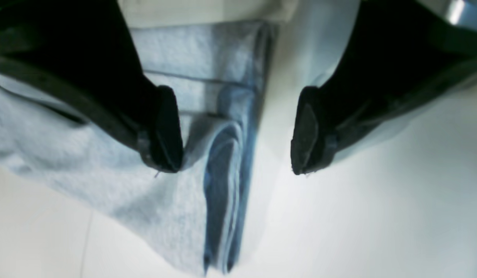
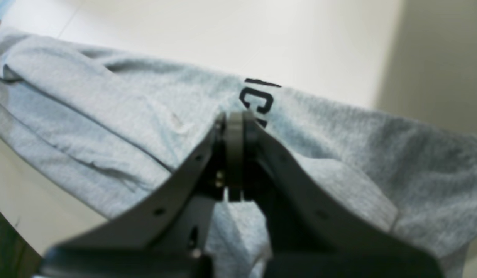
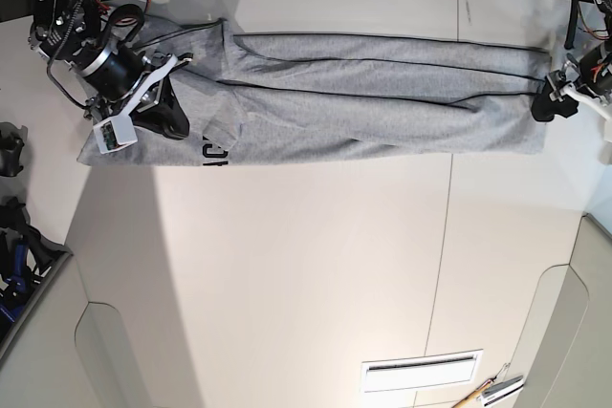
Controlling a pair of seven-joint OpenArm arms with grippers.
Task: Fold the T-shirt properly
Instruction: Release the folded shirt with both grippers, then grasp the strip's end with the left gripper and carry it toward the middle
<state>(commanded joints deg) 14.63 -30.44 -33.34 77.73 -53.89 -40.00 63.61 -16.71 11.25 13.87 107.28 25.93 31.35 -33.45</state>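
The light grey T-shirt (image 3: 382, 93) lies folded lengthwise into a long strip across the far side of the table. Black lettering (image 3: 212, 152) shows at its lower left edge. My right gripper (image 3: 175, 121) sits on that left end. In the right wrist view its fingers (image 2: 234, 127) are pressed together, with creases of the T-shirt (image 2: 107, 116) running into the tip just before the lettering (image 2: 257, 102). My left gripper (image 3: 548, 102) is at the strip's right end. It stands open (image 1: 236, 135), with the layered edge of the T-shirt (image 1: 223, 162) between its fingers.
The white table (image 3: 287, 284) reaches toward the near side, with seams across it and a slotted vent (image 3: 421, 370) at the front right. Dark gear (image 3: 14, 236) stands off the left edge. Small tools (image 3: 490, 393) lie at the bottom right.
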